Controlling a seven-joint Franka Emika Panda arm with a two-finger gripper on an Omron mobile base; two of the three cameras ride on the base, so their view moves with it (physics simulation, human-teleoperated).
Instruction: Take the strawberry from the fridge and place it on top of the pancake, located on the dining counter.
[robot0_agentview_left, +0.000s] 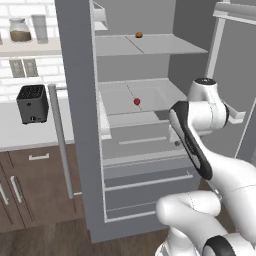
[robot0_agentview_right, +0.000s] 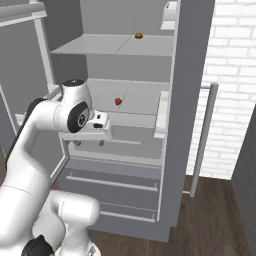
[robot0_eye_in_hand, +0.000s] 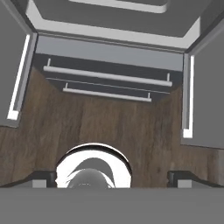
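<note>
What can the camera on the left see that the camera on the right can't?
The left base view alone has the black toaster on the white counter, the jars on a shelf above it, and the brown wooden cabinets. The right base view alone has the white brick wall to the right of the fridge and the open gripper hanging under the robot's hand. Both share the open fridge, the red strawberry on its middle shelf, and a small brown lump on the shelf above.

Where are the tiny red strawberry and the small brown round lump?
tiny red strawberry (robot0_agentview_left: 136, 101), left base view, middle of the berry.
small brown round lump (robot0_agentview_right: 139, 35), right base view, middle of the lump.
</note>
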